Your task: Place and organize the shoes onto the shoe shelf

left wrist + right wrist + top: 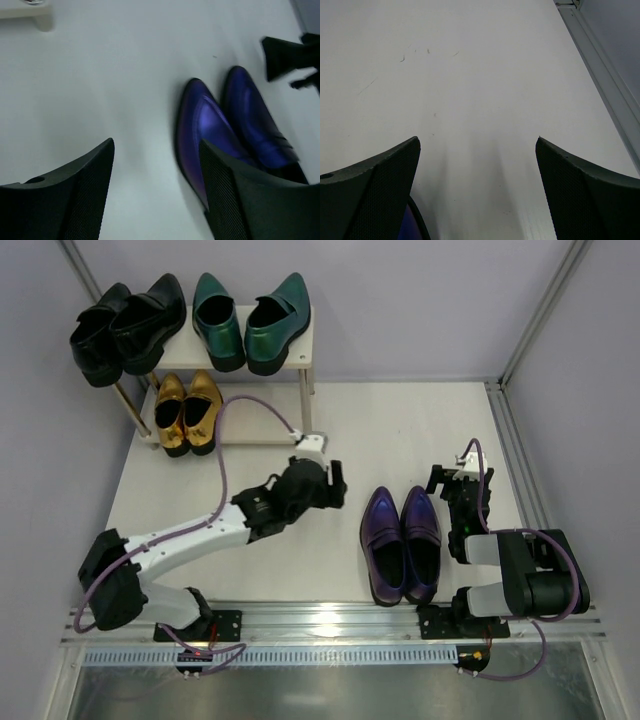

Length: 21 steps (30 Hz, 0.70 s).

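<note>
Top external view shows the purple shoes (402, 543) on the near right of the table (300, 565), off the shoe shelf (304, 352). The left gripper (335, 488) hangs near their left, fingers (80, 195) apart, holding nothing. It should drop over one shoe's side and pinch firmly.

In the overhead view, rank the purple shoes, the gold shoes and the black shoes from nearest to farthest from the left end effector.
From the left end effector:
1. purple shoes, on the table just to its right.
2. gold shoes, lower tier of the shoe shelf, left side.
3. black shoes, top tier, left end.
</note>
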### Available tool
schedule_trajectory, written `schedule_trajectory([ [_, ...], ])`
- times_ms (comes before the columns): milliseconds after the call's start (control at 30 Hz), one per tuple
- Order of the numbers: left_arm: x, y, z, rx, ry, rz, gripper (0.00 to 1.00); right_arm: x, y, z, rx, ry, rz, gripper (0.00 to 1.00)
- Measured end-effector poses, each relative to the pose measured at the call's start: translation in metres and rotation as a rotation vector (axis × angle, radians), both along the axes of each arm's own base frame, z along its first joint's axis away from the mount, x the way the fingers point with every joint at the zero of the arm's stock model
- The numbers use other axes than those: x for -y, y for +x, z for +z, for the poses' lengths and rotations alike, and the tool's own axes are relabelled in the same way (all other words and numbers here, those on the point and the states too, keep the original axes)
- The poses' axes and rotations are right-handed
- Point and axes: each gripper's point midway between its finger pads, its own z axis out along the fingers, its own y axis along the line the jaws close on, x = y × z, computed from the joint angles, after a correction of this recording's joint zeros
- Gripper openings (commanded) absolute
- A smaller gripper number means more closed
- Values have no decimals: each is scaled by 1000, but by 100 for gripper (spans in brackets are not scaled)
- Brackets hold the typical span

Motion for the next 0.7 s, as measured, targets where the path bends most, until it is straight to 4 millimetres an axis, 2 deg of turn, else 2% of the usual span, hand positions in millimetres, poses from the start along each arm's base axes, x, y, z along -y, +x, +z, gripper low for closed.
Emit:
schedule_trajectory([
  [133,92,-54,7,-126,-83,-151,67,0,0,0,0,0,0,97],
  [200,121,-71,-1,-194,-116,-181,66,0,0,0,0,0,0,97],
  [367,158,-106,-47,-354,-83,-211,65,0,0,0,0,0,0,97],
  [467,176,-125,-64,-424,-71,-241,65,0,0,0,0,0,0,97],
  [533,189,-138,-66,-441,-68,-265,66,0,0,0,0,0,0,97],
  [700,210,-162,-49,-466,-120,-323,66,0,0,0,0,0,0,97],
])
